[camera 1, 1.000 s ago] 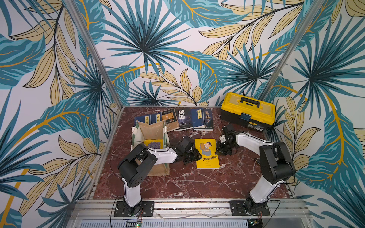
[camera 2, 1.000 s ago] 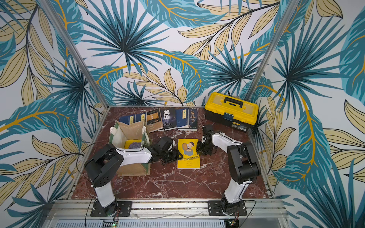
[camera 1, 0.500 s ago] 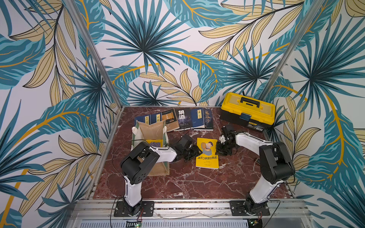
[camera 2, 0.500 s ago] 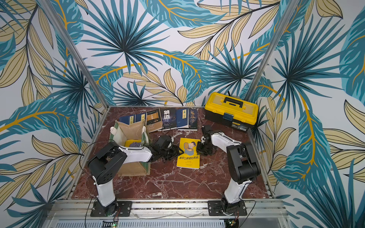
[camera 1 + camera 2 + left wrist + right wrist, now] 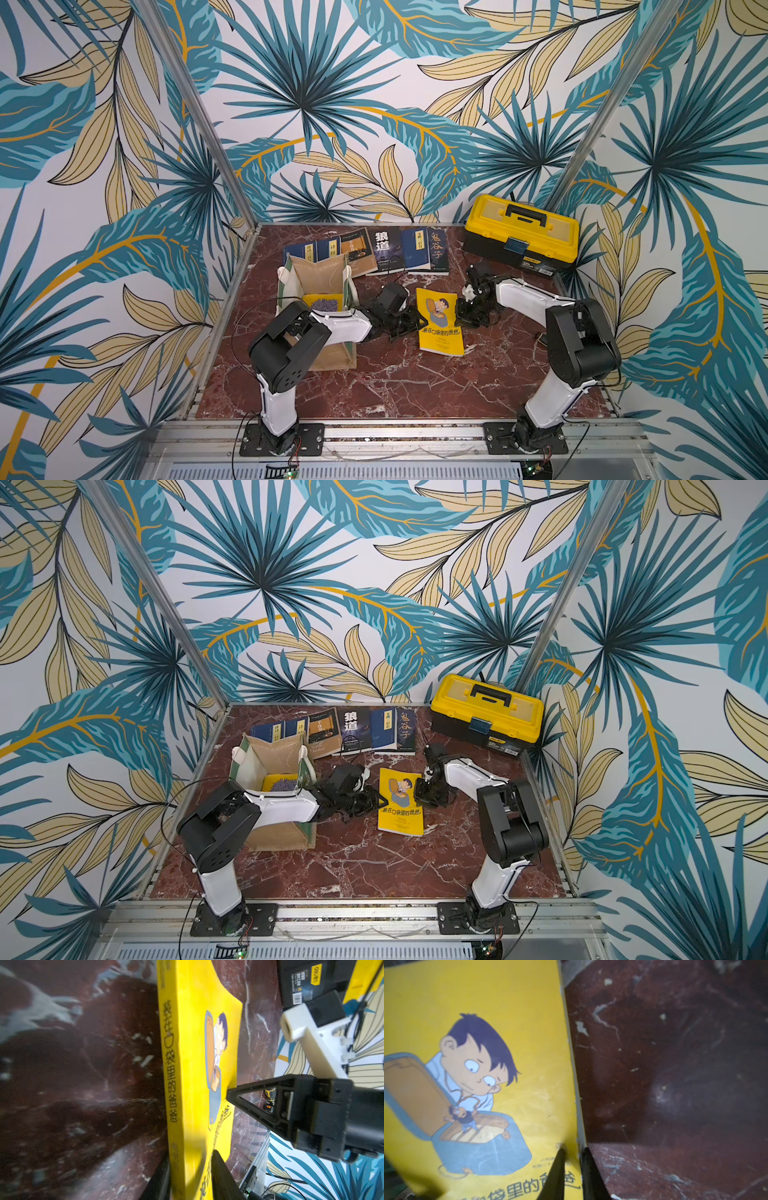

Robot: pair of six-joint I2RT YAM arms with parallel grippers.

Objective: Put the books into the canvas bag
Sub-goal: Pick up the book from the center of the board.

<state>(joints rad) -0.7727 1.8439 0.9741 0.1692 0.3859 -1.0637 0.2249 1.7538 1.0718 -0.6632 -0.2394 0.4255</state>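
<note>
A thin, glossy, bright yellow paperback with a cartoon boy on its cover lies in the middle of the polished, dark red, white-veined marble desk, between the two arms. The right gripper, with slim, black, tapering fingers, is pinched narrowly on the book's page edge, one finger on the cover and one beneath. The left gripper straddles the spine corner, one finger under and one over the cover. Whether it is pressing the book cannot be told.

The boxy tan canvas bag, a coarse burlap weave with white-and-green side panels and white handles, stands open-mouthed beside the left arm, near the paperback but apart from it. A second yellow book lies flat in its bottom.

Along the back edge a row of books lies flat, with navy, dark and brown covers overlapping. A hard plastic yellow-and-black toolbox fills the back right corner. Bare marble stretches from the paperback's front edge to the metal front rail.
</note>
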